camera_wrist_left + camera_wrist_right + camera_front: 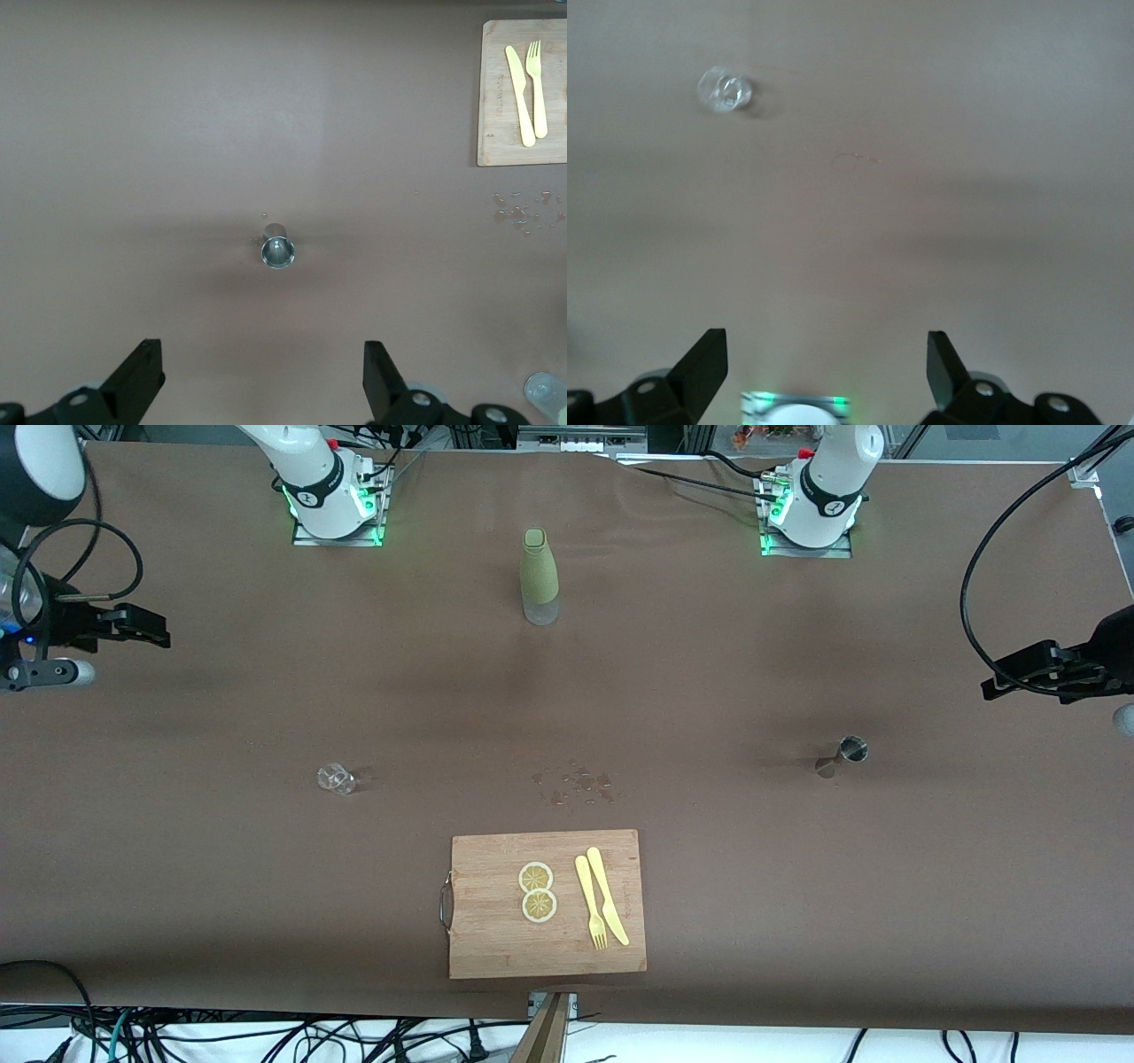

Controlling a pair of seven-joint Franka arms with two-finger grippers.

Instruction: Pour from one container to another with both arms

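The small clear glass (337,779) sits on the brown table toward the right arm's end; it also shows in the right wrist view (725,89). The silver jigger (846,752) sits toward the left arm's end, its open cup facing up in the left wrist view (278,251). My right gripper (146,627) hangs open and empty over the table's edge at its own end, apart from the glass. My left gripper (1001,680) hangs open and empty over its end, apart from the jigger. In the wrist views both grippers (261,359) (827,350) show wide-spread fingers.
A tall olive-green bottle (539,577) stands between the two arm bases. A wooden cutting board (496,939) with two lemon slices, a yellow fork and a knife lies near the front edge. Water drops (576,786) spot the table beside the board.
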